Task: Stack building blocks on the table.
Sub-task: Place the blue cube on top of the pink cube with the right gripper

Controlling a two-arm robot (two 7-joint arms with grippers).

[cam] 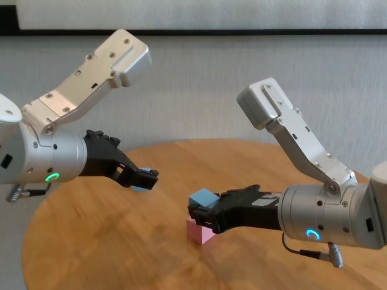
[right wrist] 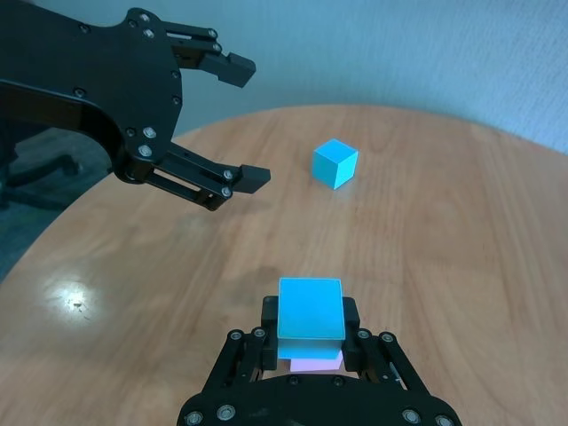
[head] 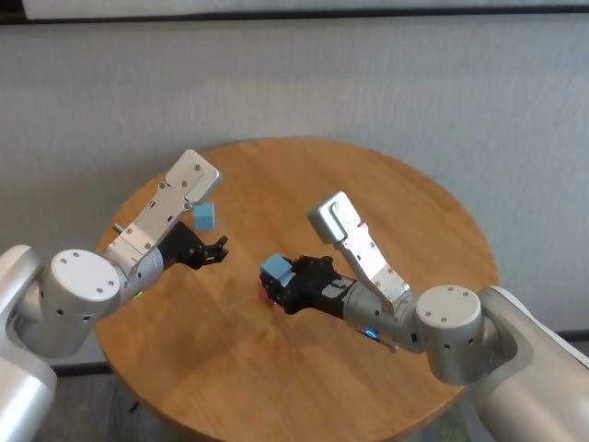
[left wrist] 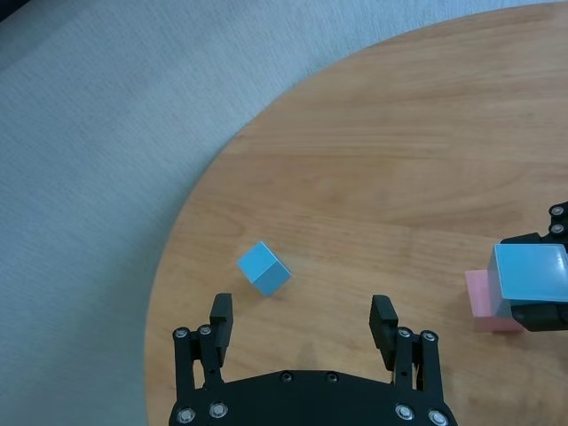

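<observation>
We see the right gripper (right wrist: 311,330) near the middle of the round wooden table (head: 386,203), its fingers closed on a light blue block (right wrist: 310,310). That block sits directly above the pink block (cam: 201,231) — the wrist view shows the pink face just beneath it, though we cannot tell whether the two surfaces touch. The pink block rests on the tabletop, partly hidden behind the right gripper in the head view.

The left gripper (left wrist: 304,328) hovers above the table on the robot's left, fingers spread wide and holding nothing. The second blue block (left wrist: 264,267) lies on the wood close to the table's left rim, in front of the left gripper's open fingertips and apart from them. In the right wrist view we find this block (right wrist: 335,163) well apart from the held block and the pink one, beyond the left gripper (right wrist: 235,124).

Both forearms slope down toward the table from either side — the grippers face each other across the middle, apart.
</observation>
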